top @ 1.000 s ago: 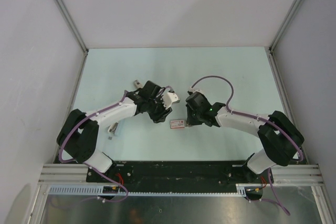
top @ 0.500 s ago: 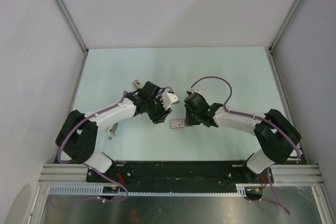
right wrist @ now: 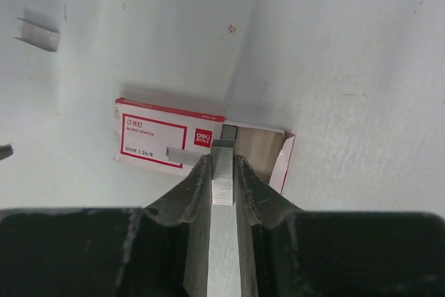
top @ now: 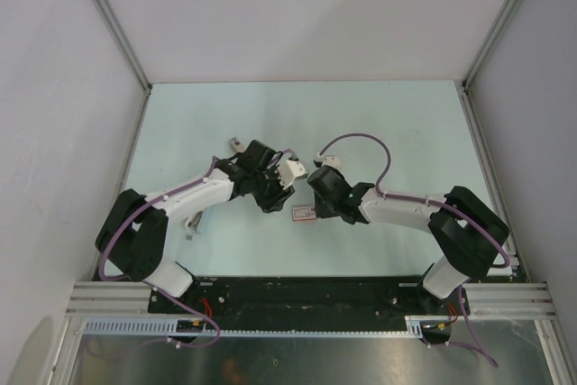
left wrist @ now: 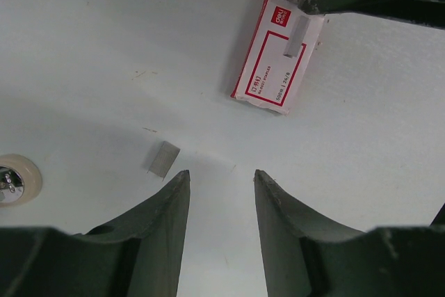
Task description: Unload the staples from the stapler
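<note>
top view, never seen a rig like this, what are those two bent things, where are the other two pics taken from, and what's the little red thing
Those are two robot arms, left and right, bolted at the near edge of a pale table. The top view looks down from above and behind them. The other two pictures come from a camera on each wrist, showing that arm's own two fingers. The left tool is open and empty. The right tool pinches a strip of staples. The red thing is a small red-and-white box of staples, open at one end, with another strip lying on it. A loose strip lies on the table.
</note>
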